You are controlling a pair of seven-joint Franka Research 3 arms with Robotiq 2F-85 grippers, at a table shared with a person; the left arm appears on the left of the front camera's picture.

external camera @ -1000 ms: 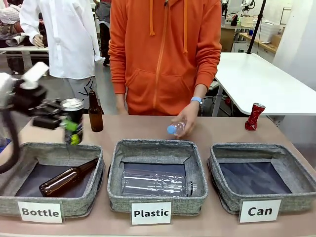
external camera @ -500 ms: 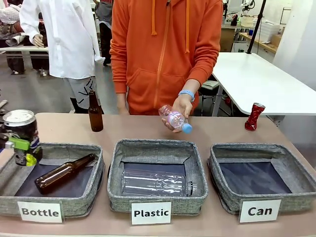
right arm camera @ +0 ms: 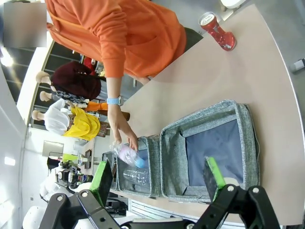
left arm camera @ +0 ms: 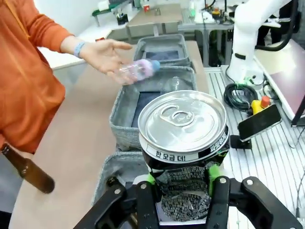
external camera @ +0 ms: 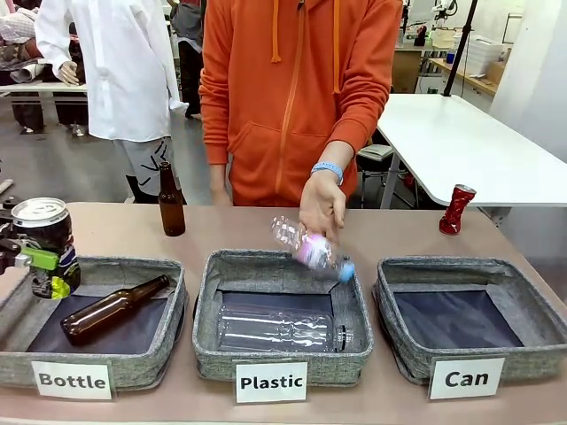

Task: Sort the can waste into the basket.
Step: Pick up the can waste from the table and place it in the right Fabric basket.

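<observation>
My left gripper (external camera: 42, 262) is shut on the black can with a silver top (external camera: 41, 228), holding it upright at the table's far left, over the left rim of the "Bottle" basket. In the left wrist view the green pads (left arm camera: 217, 172) clamp the can (left arm camera: 183, 126) on both sides. The red crushed can (external camera: 457, 209) stands at the far right of the table, behind the "Can" basket (external camera: 443, 265), which holds nothing. My right gripper (right arm camera: 157, 183) hangs open high off to the side of that basket (right arm camera: 248, 143), with the red can (right arm camera: 217, 29) farther off.
The person's hand (external camera: 321, 205) is over the "Plastic" basket (external camera: 211, 292), and a clear plastic bottle (external camera: 312, 251) is tilted just below it. Another clear bottle lies inside. A brown bottle (external camera: 111, 309) lies in the "Bottle" basket (external camera: 133, 266); another (external camera: 171, 202) stands behind it.
My left gripper swung the black can from behind the "Bottle" basket out to the far left, then held there. The person lifted the plastic bottle and brought it over the "Plastic" basket.
</observation>
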